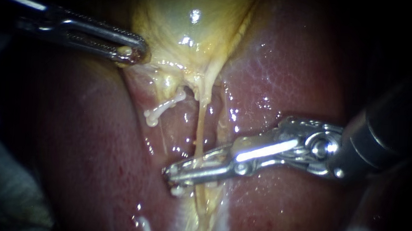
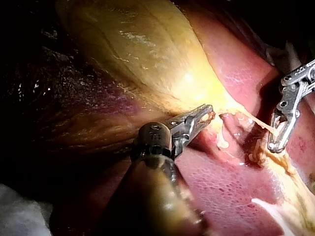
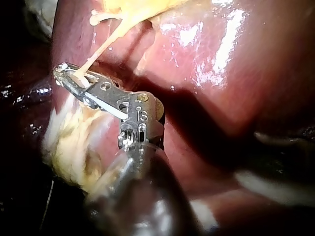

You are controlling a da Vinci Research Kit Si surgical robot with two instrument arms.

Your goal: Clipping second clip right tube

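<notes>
My right instrument point(image 1: 176, 175) comes in from the right, and its jaws lie close together across the thin pale right tube point(image 1: 199, 124), which runs down from the gallbladder point(image 1: 183, 18). Both jaws touch the tube from two sides. A small white piece point(image 1: 177, 191) shows just under the jaw tips. In the right wrist view the tube point(image 3: 101, 51) passes between the jaws point(image 3: 66, 76). A white clip point(image 1: 162, 109) sits on the short left tube. My left instrument point(image 1: 132, 53) is shut on the gallbladder's lower edge; the left wrist view shows the same hold point(image 2: 204, 115).
Dark red liver point(image 1: 294, 73) lies on both sides of the cleft. Yellowish fatty tissue point(image 1: 202, 210) runs down below the right jaws. White gauze point(image 2: 19, 216) lies beside the left shaft.
</notes>
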